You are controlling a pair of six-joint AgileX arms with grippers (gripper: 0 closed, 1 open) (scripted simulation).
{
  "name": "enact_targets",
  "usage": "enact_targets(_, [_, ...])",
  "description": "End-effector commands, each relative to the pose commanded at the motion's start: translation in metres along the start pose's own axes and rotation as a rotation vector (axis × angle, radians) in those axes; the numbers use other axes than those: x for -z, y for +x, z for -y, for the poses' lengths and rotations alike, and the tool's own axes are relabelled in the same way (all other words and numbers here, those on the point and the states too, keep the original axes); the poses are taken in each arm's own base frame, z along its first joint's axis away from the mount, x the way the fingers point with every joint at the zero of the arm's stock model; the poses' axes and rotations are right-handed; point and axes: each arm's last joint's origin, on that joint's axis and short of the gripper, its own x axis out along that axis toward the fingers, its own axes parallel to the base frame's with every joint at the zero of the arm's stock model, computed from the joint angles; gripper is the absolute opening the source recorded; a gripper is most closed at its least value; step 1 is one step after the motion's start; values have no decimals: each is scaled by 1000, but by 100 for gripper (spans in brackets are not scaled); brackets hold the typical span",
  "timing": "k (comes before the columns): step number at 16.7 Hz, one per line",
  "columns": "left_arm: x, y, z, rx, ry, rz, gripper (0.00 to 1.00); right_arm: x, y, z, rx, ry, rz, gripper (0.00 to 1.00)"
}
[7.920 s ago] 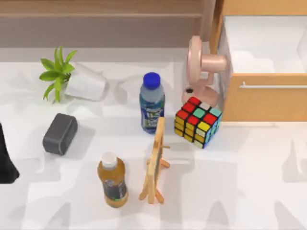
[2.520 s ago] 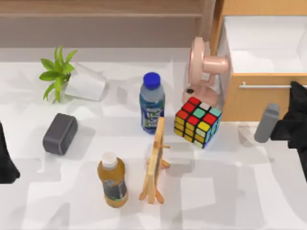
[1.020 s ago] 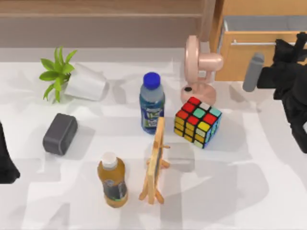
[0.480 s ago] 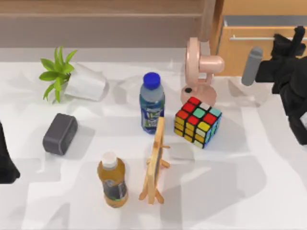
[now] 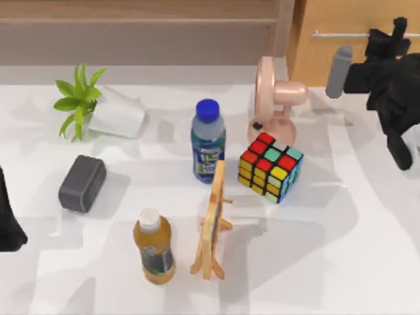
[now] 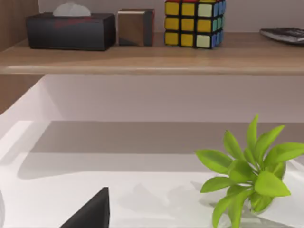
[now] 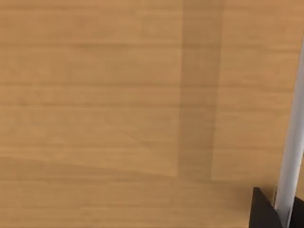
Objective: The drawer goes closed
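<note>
The drawer (image 5: pixel 354 62) is at the back right, its light-brown front panel set far back with none of the inside showing. Its thin silver bar handle (image 5: pixel 338 33) runs across the panel. My right gripper (image 5: pixel 392 34) is up against the panel at the handle, and the black arm trails toward the right edge. In the right wrist view the wooden panel (image 7: pixel 95 95) is very close, with the handle (image 7: pixel 292 133) right beside a black tip of the gripper. My left arm (image 5: pixel 8 223) stays parked at the table's left edge.
A pink fan (image 5: pixel 279 98) stands just left of the drawer, with a colour cube (image 5: pixel 270 166) in front of it. Mid-table are a blue-capped bottle (image 5: pixel 208 141), a wooden stand (image 5: pixel 213 223) and an orange bottle (image 5: pixel 154 246). A grey box (image 5: pixel 82 182) and a plant (image 5: pixel 79 98) are at the left.
The drawer has slid back toward the rear; its white inside, showing before, is now hidden. My right arm came in from the right and moved back with the front panel.
</note>
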Motion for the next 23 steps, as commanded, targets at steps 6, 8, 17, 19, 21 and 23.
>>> enact_targets(6, [0, 0, 0, 0, 0, 0, 100, 0, 1, 0, 0, 0, 1, 15])
enact_targets(8, [0, 0, 0, 0, 0, 0, 100, 0, 1, 0, 0, 0, 1, 30])
enact_targets(17, [0, 0, 0, 0, 0, 0, 100, 0, 1, 0, 0, 0, 1, 98])
enact_targets(19, [0, 0, 0, 0, 0, 0, 100, 0, 1, 0, 0, 0, 1, 100])
enact_targets(21, [0, 0, 0, 0, 0, 0, 100, 0, 1, 0, 0, 0, 1, 100])
enact_targets(23, [0, 0, 0, 0, 0, 0, 100, 0, 1, 0, 0, 0, 1, 100])
